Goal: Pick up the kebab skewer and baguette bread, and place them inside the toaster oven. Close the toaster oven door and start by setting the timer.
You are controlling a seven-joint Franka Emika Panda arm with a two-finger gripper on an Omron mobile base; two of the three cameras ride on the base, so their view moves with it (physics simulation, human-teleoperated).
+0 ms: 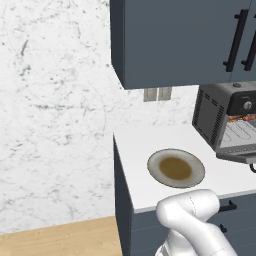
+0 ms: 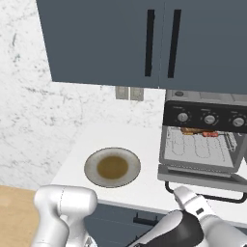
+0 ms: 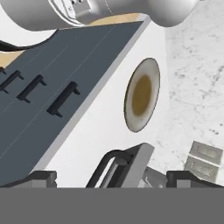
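The toaster oven [image 2: 202, 140] stands at the right of the white surface [image 2: 144, 137], its door [image 2: 200, 176] dropped flat. On its rack, far inside, lie the kebab skewer [image 2: 211, 134] and the baguette bread [image 2: 192, 130]. The tool [image 3: 111, 179] hovers just near the door's handle, spread wide, holding nothing. A brown-centred plate [image 2: 112, 167] sits left.

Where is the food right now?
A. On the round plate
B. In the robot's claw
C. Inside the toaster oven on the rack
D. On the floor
C. The red-orange kebab skewer and the brown baguette bread lie on the rack inside the toaster oven, whose door hangs open, while the plate on the counter has nothing on it.
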